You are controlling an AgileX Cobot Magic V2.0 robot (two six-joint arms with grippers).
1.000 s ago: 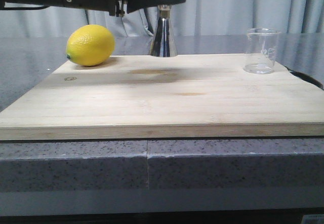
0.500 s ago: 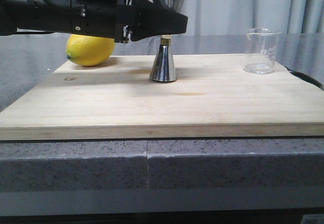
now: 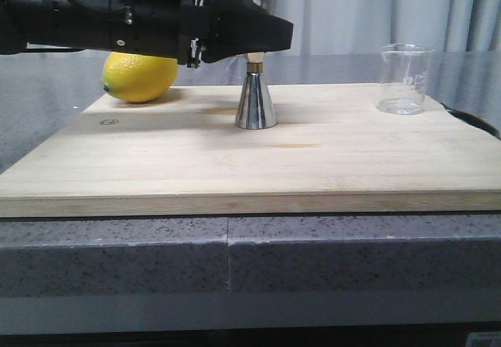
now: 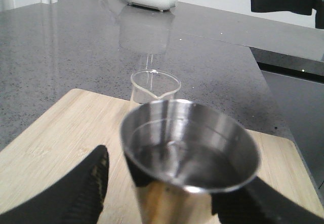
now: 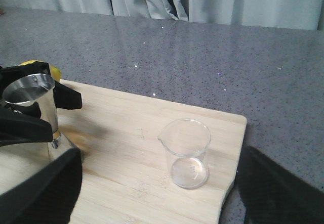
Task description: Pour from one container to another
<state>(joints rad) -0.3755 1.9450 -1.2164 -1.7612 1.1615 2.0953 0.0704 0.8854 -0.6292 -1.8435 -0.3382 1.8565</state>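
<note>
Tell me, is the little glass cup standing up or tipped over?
Standing up. The beaker sits flat on its base on the wooden board, mouth facing up, apart from the jigger and both end effectors.

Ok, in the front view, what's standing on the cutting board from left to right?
lemon → steel jigger, with the left gripper around its upper cup → glass beaker, standing alone near the board's right edge.
</note>
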